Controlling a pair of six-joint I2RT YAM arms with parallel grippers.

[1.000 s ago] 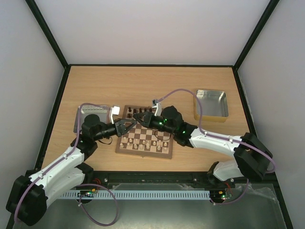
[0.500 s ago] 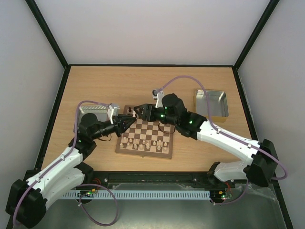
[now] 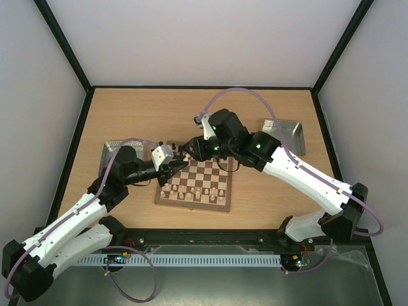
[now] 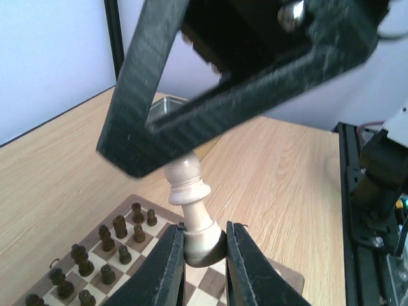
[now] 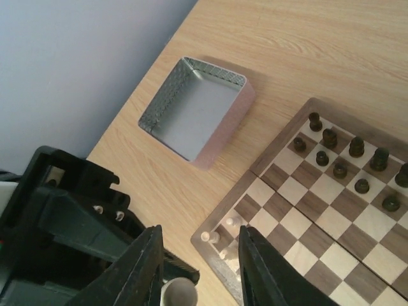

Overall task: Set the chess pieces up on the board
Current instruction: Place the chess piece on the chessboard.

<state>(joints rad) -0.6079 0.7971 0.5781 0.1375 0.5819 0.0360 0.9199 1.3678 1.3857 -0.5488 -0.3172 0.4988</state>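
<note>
The board (image 3: pixel 191 205) lies in front of both arms. My left gripper (image 3: pixel 177 167) is shut on the base of a cream chess piece (image 4: pixel 191 204), held tilted above the board's left edge (image 4: pixel 289 280). My right gripper (image 3: pixel 189 150) hovers close above it, open. In the right wrist view the held piece's round end (image 5: pixel 178 294) shows low between my right fingers (image 5: pixel 137 268), next to the left one. Several cream pieces (image 3: pixel 197 191) stand on the near rows and two (image 5: pixel 220 231) at the corner. Dark pieces (image 5: pixel 354 150) stand on the far rows.
One shiny metal tray (image 3: pixel 115 152) sits left of the board, also in the right wrist view (image 5: pixel 197 108). A second tray (image 3: pixel 287 131) sits at the right, behind my right arm. Black frame rails edge the table.
My right arm has risen and swung left, so its gripper now points down over the board's far left corner. My left gripper has moved right with the cream piece.
</note>
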